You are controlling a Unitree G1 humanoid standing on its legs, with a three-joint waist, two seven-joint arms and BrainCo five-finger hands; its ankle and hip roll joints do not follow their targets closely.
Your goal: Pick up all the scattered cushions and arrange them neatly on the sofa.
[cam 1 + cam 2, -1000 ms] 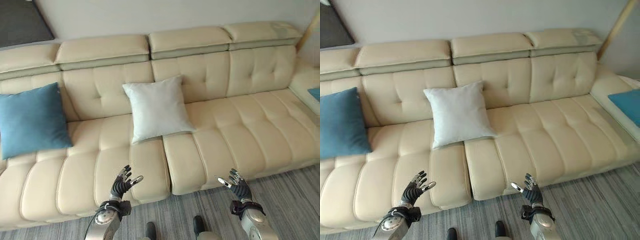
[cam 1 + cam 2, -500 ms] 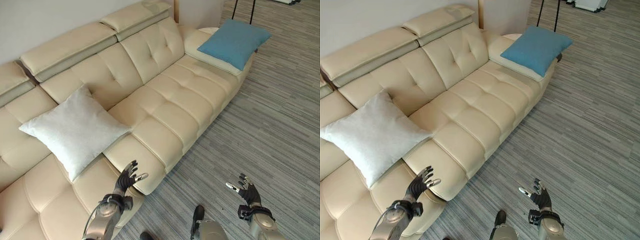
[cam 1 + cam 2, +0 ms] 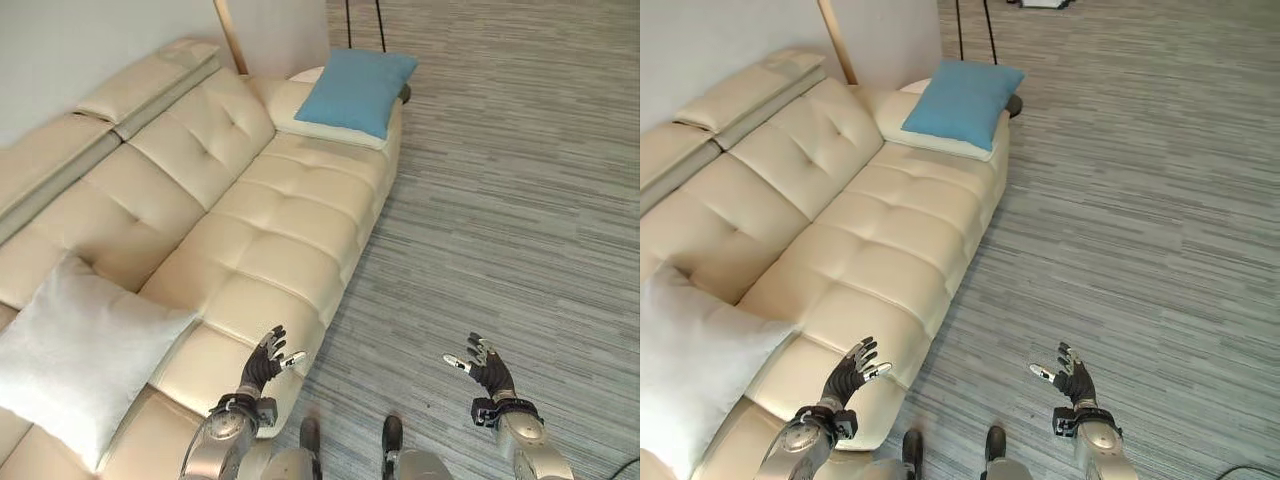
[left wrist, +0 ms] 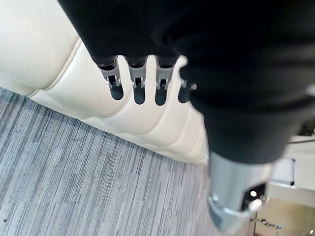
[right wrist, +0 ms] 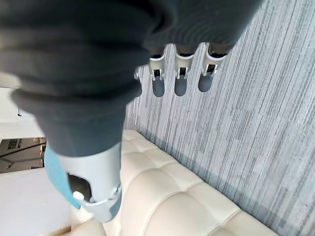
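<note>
Both hands are reaching forward with fingers spread wide and holding nothing, the left hand [image 3: 262, 366] over the sofa's [image 3: 250, 225] near edge, the right hand [image 3: 487, 368] over the floor [image 3: 510, 200], while a white cushion [image 3: 70, 355] is lying at the sofa's middle and a blue cushion [image 3: 355, 90] at its far end.

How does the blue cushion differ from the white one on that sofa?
The blue cushion lies flat on the far end of the sofa, on the padded end section; the white cushion sits on the near seat, propped against the backrest. The blue one shows whole, while the white one is partly cut off by the picture edge. Both are square, plump, and untouched by either hand.
</note>
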